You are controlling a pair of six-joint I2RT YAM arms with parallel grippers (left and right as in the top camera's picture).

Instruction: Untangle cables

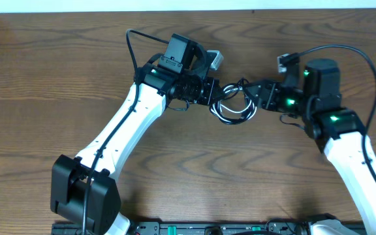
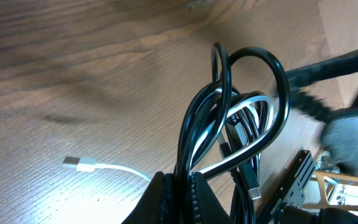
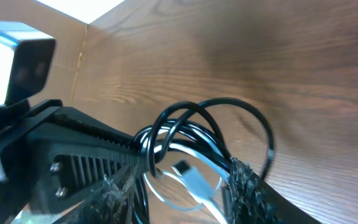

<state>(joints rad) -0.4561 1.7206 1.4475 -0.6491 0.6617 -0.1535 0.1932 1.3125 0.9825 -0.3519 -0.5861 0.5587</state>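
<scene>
Near edge: the two white arms (image 1: pixel 129 124) start here and reach away to meet over the table (image 1: pixel 57 78), past its centre toward the far edge. Between them the cables (image 1: pixel 234 104) sit as one knotted bunch of loops. The bunch is lifted clear of the wood.

Left gripper (image 1: pixel 211 91): fingers pinched nearly together on the black cable (image 2: pixel 194 127), low in the bunch.

Right gripper (image 1: pixel 261 96): pressed against the opposite side. Loops run round its pad, and it stands part open, but whether it grips anything cannot be told.

Risks, as judged:
- The loops thread through one another, so a straight pull apart would likely cinch the knot rather than free it.
- The thin cord could slide out of the left pinch under tension.
- A white plug (image 2: pixel 79 163) hangs loose in the air beside the bunch, and a hard tug could drag or whip it.
- The grippers sit close together, so a small misjudged move could knock them into each other.

Materials:
- Black cable: glossy, round and springy, holding tall arches.
- White cable (image 2: pixel 114 167): thin and limp, with a flat metal-tipped plug.
- Tabletop: brown wood grain, smooth, with a faint sheen out to the far edge.
</scene>
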